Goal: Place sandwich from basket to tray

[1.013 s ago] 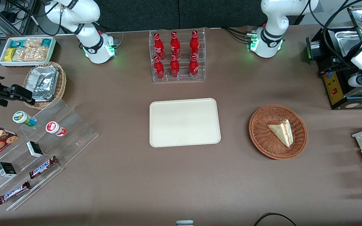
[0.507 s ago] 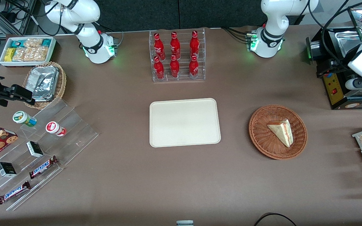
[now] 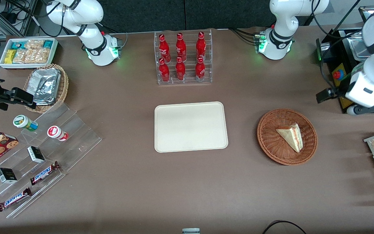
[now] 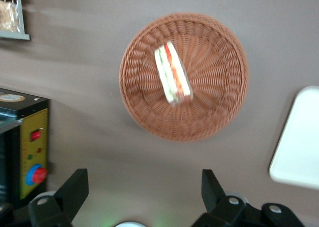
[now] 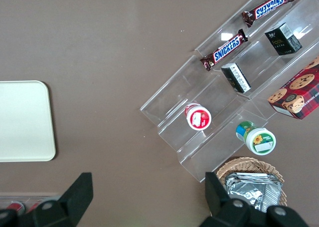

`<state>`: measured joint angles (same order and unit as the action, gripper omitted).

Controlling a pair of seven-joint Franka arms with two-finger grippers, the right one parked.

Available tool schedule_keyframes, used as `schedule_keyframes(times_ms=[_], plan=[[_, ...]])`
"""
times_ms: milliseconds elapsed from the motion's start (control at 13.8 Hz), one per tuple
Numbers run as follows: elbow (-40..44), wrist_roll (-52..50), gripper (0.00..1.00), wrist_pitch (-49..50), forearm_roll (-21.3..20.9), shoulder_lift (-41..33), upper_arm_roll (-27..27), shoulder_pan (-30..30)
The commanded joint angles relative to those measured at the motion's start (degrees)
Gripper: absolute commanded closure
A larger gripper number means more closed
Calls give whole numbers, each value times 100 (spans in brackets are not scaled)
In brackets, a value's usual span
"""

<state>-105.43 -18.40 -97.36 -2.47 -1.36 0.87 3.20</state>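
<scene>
Jaws stood wide apart, nothing between them; we saw both fingers [image 4: 70, 189] spread in the left wrist view. Gripper [image 4: 142, 194] hung in the air at the working arm's end of the table [image 3: 187, 188], farther from the front camera than the basket [image 3: 268, 143], not touching it. Sandwich [image 3: 291, 136] lay flat in the basket, roughly mid-basket, red/green filling edge showing. Basket sat on the table toward the working arm's end, well apart from the tray [image 3: 191, 126]. Tray sat bare near table centre, w/ the rack of red bottles [image 3: 183, 58] farther from the front camera.
</scene>
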Motion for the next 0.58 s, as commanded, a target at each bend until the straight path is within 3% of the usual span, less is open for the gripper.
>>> schedule_keyframes(times_ms=[0, 289, 507], plan=[[-721, -925, 0, -912, 18, -101, 9, 40], [-1847, -2061, 0, -2661, 9, -75, 9, 49], [-2122, -2369, 0, -3385, -8, 266, 1, 75]])
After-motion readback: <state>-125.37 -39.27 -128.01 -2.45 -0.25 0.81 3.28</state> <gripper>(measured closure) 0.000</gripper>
